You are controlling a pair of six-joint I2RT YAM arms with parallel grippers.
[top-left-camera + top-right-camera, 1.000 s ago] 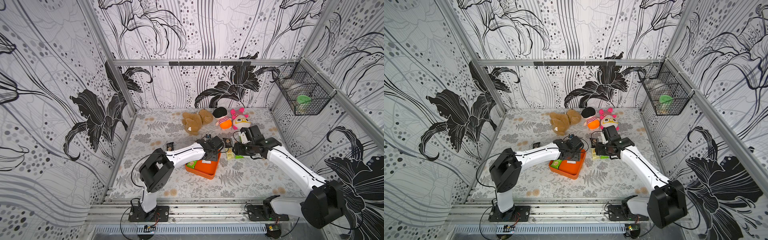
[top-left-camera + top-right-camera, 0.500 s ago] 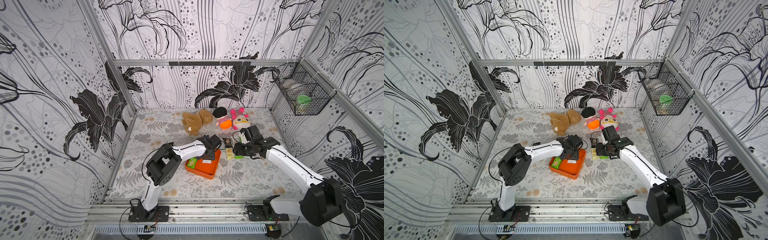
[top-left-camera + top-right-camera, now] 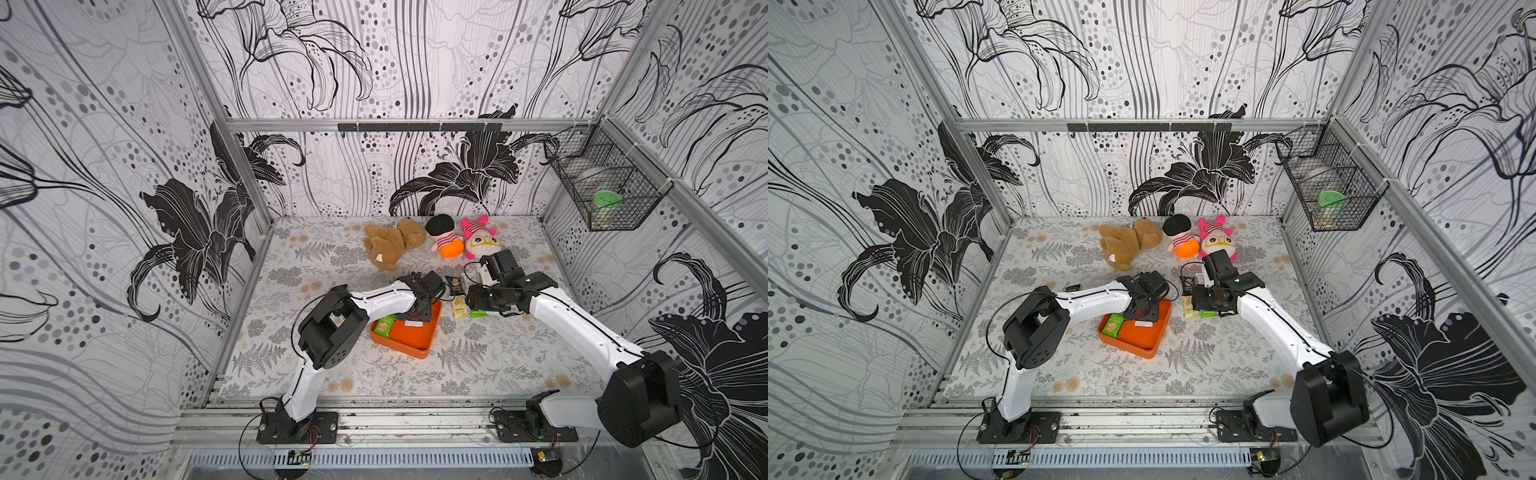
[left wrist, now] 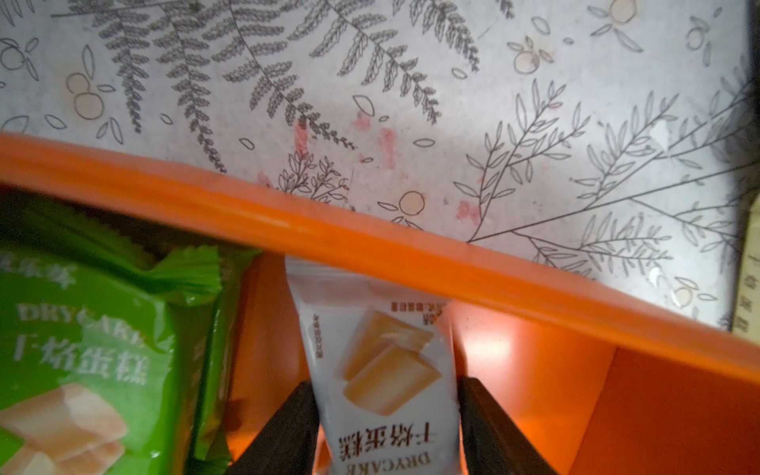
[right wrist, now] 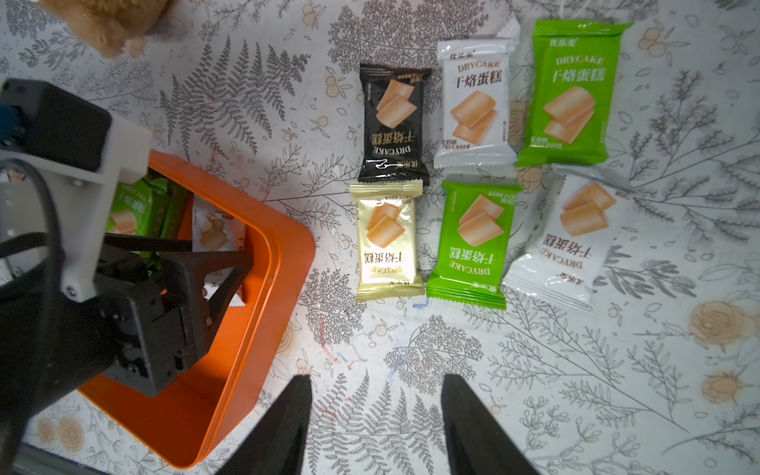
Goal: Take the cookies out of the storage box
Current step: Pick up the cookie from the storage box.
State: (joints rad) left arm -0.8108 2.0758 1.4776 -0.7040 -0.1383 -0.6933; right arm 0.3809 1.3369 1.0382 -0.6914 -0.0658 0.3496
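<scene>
We note the left gripper (image 4: pixel 385 382) clamped on a white cookie packet (image 4: pixel 378 349) inside the storage box (image 4: pixel 370 242); right gripper (image 5: pixel 376 377) gapes empty (right of the box).

8+ cookies (image 5: pixel 473 242), 3 plush toys (image 3: pixel 392 245), 1 box (image 3: pixel 409 340).

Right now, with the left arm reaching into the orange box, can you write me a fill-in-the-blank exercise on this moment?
1. The left claw grips a ___ sealed cookie packet inside the shallow orange plastic storage box.
2. Laid out in two rows on the floral-print tablecloth beside that box are ___ flat sealed cookie packets.
3. The right claw hangs open above the tablecloth, holding ___.

Missing words: white; six; nothing.
</scene>
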